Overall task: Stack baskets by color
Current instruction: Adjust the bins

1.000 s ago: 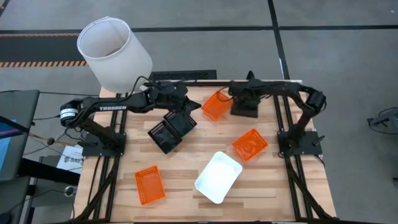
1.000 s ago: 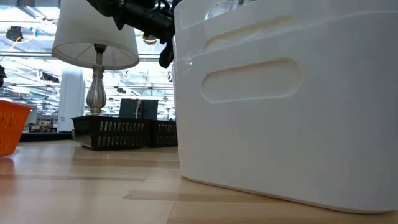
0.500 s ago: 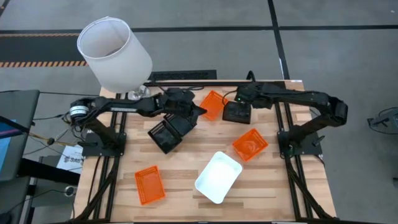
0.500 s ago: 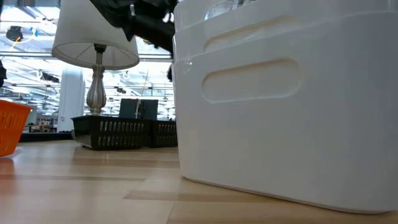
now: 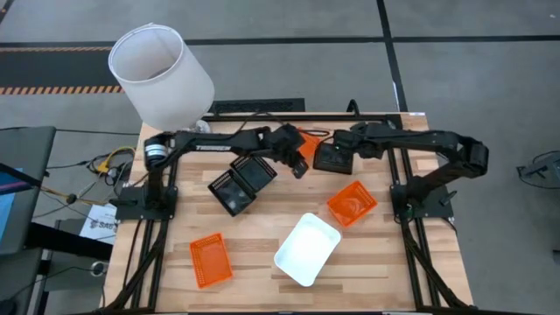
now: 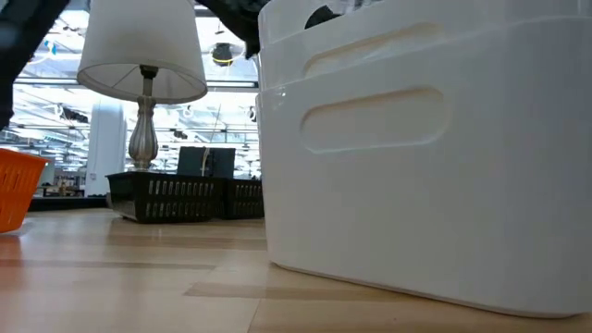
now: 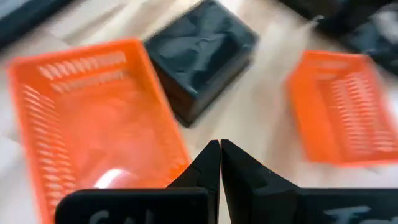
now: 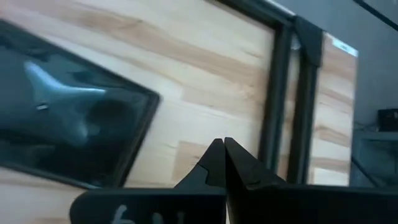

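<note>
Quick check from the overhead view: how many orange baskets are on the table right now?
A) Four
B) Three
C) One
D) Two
B: the high view shows one orange basket at the near left of the table, one at the right beside the white basket, and a third partly hidden under the left gripper at the back.

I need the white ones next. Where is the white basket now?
In the high view the white basket lies at the table's front centre, between the lone orange basket on the left and another orange basket.
</note>
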Available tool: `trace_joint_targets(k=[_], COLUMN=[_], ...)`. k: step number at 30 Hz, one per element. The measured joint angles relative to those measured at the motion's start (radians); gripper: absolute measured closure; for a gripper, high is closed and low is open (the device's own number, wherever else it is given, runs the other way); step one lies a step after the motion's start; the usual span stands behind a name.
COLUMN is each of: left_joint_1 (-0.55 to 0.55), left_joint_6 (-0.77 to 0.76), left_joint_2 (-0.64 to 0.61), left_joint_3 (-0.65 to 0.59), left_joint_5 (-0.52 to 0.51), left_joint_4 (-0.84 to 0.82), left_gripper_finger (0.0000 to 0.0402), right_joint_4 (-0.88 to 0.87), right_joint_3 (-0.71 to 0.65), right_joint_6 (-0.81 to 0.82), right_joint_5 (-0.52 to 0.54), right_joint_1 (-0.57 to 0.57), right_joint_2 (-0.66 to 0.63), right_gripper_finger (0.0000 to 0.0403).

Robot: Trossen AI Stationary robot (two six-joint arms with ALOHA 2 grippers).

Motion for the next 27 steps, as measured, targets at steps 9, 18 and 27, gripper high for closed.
trace_joint_targets(k=[9,18,27], left_joint_1=[0.024,0.04,0.112], left_joint_6=[0.04,0.076,0.079], left_joint_2=[0.175,0.257,0.242], left_joint_3=[0.15,0.224,0.231], left_joint_5=[0.055,-0.065,-0.194], left_joint_4=[-0.081,-0.24,-0.348], left_gripper_finger=[0.0401,0.0401,0.0401], right_joint_4=[-0.015,0.075,0.231], right_joint_3=[-0.068,-0.113,-0.191], right_joint_6=[0.045,0.019,-0.024], right_joint_5=[0.035,0.03,-0.014], right_joint_1=[-0.044,-0.04,-0.043], right_joint_2=[-0.134,-0.216,-0.221], right_gripper_finger=[0.0397,0.0395,0.0394])
